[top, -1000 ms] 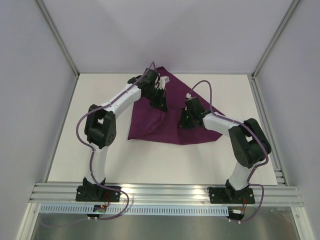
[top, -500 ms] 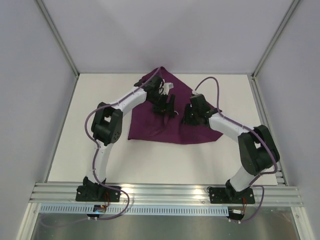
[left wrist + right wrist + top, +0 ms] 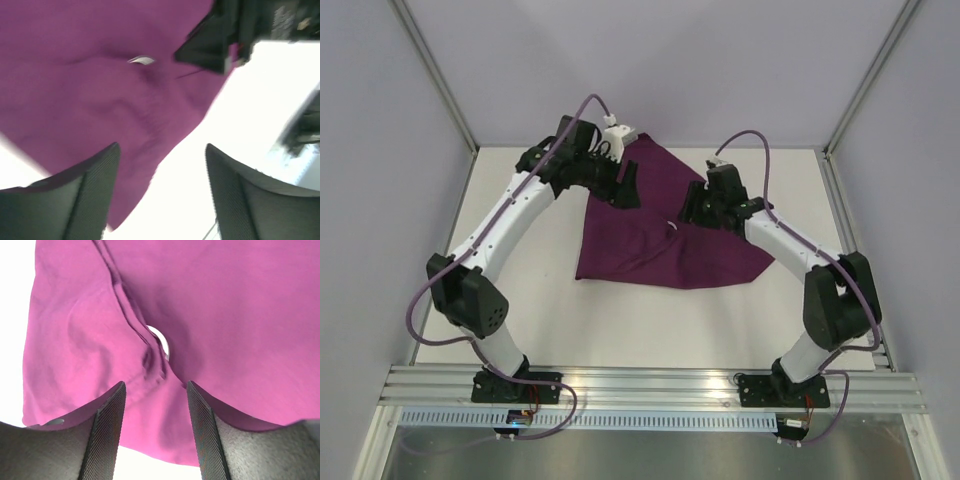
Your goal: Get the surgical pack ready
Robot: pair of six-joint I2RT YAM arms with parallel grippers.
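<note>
1. Whereas a second ago both tools sat pinched shut low on the middle of the purple cloth (image 3: 650, 255), the left tool (image 3: 626, 188) now stands wide open with nothing between its fingers. It has lifted off and drawn back to the cloth's far left edge.
2. The right tool (image 3: 694, 207) has parted too and holds nothing. It has shifted farther out, over the cloth's far right edge.
3. The cloth lies on the table (image 3: 520, 310), folded into a rough triangle. It spreads between the two tools and nearer than both, and its outline is the same as before.
4. A small shiny ring (image 3: 672, 226) peeks from a crease in the cloth between the tools, closer to the right one. The tools left that spot in view earlier. In the right wrist view it sits just ahead of the open fingers.
5. The left arm's elbow has swung far out to the left and nearer its base.
</note>
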